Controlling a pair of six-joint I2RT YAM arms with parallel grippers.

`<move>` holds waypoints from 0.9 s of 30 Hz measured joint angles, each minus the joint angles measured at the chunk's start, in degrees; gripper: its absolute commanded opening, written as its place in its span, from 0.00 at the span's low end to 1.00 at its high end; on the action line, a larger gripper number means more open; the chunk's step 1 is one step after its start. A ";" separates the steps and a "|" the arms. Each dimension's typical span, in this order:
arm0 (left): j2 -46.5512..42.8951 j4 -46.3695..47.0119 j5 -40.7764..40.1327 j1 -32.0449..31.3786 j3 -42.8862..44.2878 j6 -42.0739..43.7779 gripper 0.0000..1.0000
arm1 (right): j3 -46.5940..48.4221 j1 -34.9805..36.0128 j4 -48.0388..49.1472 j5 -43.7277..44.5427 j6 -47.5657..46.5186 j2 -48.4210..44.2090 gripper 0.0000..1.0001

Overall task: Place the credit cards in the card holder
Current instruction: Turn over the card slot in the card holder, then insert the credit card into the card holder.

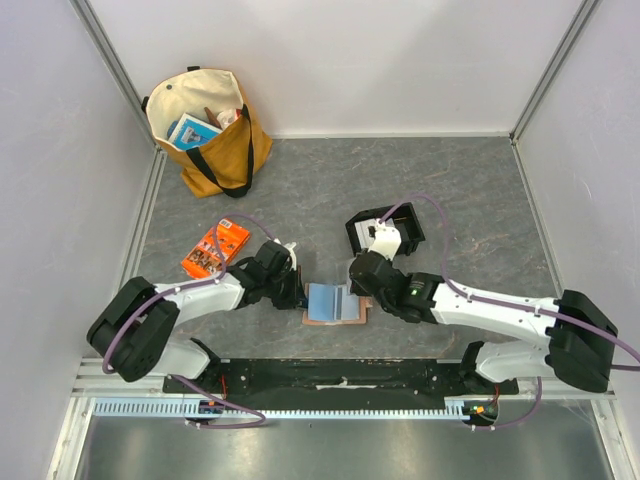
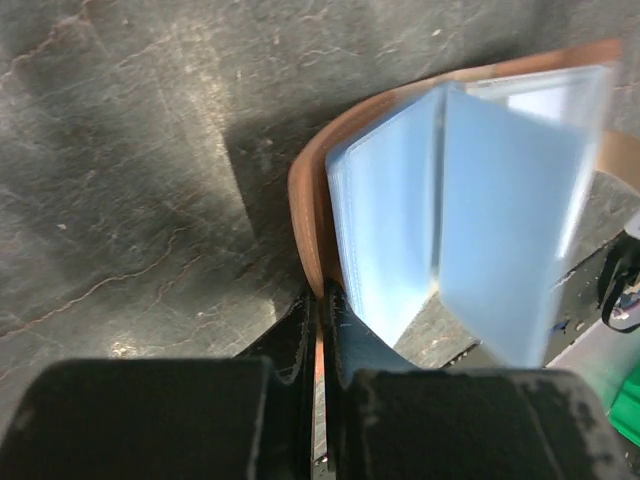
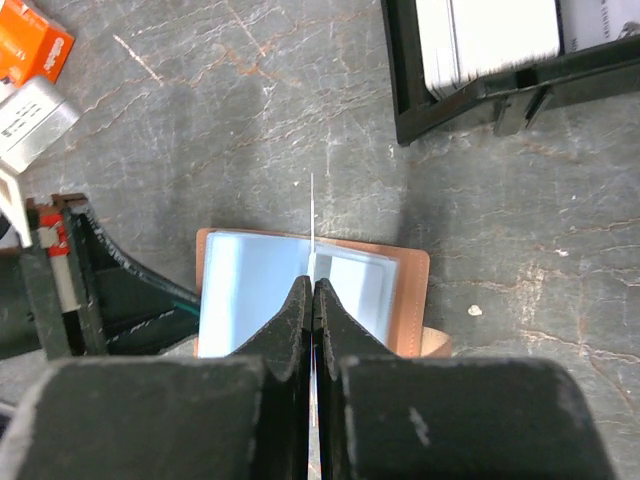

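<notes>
One card (image 3: 313,215) is in hand and the rest wait, so the task looks to be at an early or middle stage, not near its end. The card holder (image 1: 332,303) lies open on the surface (image 1: 450,190) near the arm bases, between the two arms, with its tan cover down and its light-blue slotted pages facing up. The left fingers (image 2: 298,335) are clamped together on the left edge of the tan cover, pinning it so that the pages lie spread. In the left wrist view one blue leaf stands up from the fold. The right fingers (image 3: 300,315) are pressed shut on the thin white card, which shows edge-on as a fine pale line standing upright over the fold of the card holder. Whether its lower edge has entered a slot I cannot tell. Far and to the right of the card holder sits the black tray (image 3: 400,95), and the stack of credit cards (image 3: 490,40) in it has yet to be moved. A paler patch shows on the right-hand page, but it is not clear whether that is a card already seated. An orange packet (image 1: 215,250) lies to the left, apart from the work. What is left, as I judge it, is to seat this card in a slot, then fetch the others from the tray one at a time.
</notes>
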 measured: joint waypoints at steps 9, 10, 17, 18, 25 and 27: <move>1.99 2.47 0.02 0.00 -0.13 -0.02 0.02 | -4.50 -1.57 5.84 -7.39 0.17 -2.62 0.00; 1.99 2.49 0.02 0.00 -0.15 -0.02 0.02 | -4.52 -1.64 6.56 -8.20 0.17 -2.34 0.00; 1.99 2.54 0.04 0.00 -0.20 -0.02 0.02 | -5.79 -2.49 11.30 -14.29 2.25 4.28 0.00; 1.99 2.56 0.04 0.00 -0.20 -0.02 0.02 | -6.69 -2.86 11.85 -15.04 2.73 4.55 0.00; 1.99 3.02 0.13 0.00 -0.42 -0.02 0.02 | -13.53 -5.55 18.88 -19.17 5.79 4.59 0.00; 1.99 3.10 0.13 0.00 -0.46 -0.04 0.02 | -15.23 -6.14 21.94 -20.39 6.88 4.59 0.00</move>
